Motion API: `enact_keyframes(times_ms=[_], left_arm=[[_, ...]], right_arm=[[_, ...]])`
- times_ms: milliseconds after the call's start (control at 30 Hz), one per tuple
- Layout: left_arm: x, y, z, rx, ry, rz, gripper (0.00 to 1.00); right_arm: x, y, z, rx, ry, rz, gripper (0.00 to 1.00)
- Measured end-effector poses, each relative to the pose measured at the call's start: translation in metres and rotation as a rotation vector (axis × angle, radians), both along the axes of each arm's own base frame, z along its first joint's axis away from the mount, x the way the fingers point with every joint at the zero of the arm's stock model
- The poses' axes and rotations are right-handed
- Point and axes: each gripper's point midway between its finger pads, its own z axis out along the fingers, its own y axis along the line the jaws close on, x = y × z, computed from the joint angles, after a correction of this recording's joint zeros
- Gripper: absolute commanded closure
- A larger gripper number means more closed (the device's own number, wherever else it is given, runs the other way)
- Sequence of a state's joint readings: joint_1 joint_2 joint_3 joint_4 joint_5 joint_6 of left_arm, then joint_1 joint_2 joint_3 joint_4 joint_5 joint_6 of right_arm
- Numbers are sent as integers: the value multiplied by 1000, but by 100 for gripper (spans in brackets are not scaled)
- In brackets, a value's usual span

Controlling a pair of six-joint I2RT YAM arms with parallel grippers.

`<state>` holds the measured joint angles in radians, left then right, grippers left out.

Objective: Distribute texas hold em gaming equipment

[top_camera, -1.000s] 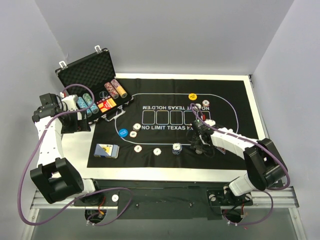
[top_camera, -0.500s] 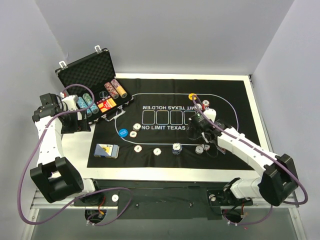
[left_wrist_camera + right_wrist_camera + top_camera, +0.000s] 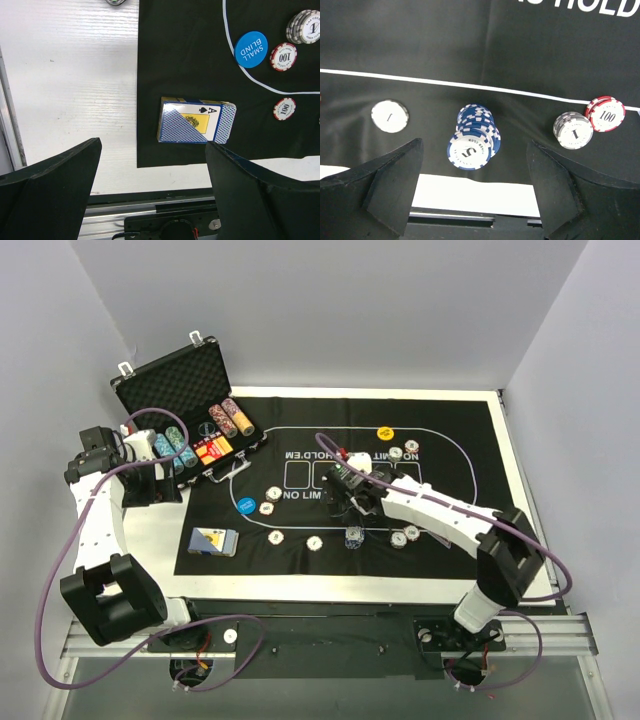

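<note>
Two pincers, both released: I see right gripper (image 3: 352, 505) hovering by the leaning blue chip stack (image 3: 472, 142), left gripper (image 3: 152, 165) facing the card deck (image 3: 196, 120), nothing held.

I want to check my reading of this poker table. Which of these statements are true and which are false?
1. The top chip of the blue stack shows the number 5. True.
2. The pack of cards stands upright on one edge. False: it lies flat on the black mat.
3. The blue disc reads SMALL BLIND. True.
4. The right gripper is shut on a red chip. False: it is open and holds nothing, with the blue stack below and between its fingers.
5. The left gripper is open and empty. True.
</note>
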<state>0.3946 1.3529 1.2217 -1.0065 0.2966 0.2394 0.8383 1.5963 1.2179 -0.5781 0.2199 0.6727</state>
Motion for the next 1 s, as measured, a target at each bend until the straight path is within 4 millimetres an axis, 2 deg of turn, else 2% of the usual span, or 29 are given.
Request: enact_keyframes(times_ms=[133,500,733,867,1000], left_arm=[[0,0,0,0,0,0,3],[0,0,0,0,1,0,3],[0,0,-1,-1,1,0,3],[0,0,-1,-1,2,0,3],[0,0,-1,-1,2,0,3]], right_arm=[[-8,-2,-17,-60,49,30,21],[-17,-1,-31,-86,80,57,23],[-23,-8,-47,-88,104,46,35],[-21,-10,-52,-77,108,36,39],[-21,-10,-54,-67,111,32,47]])
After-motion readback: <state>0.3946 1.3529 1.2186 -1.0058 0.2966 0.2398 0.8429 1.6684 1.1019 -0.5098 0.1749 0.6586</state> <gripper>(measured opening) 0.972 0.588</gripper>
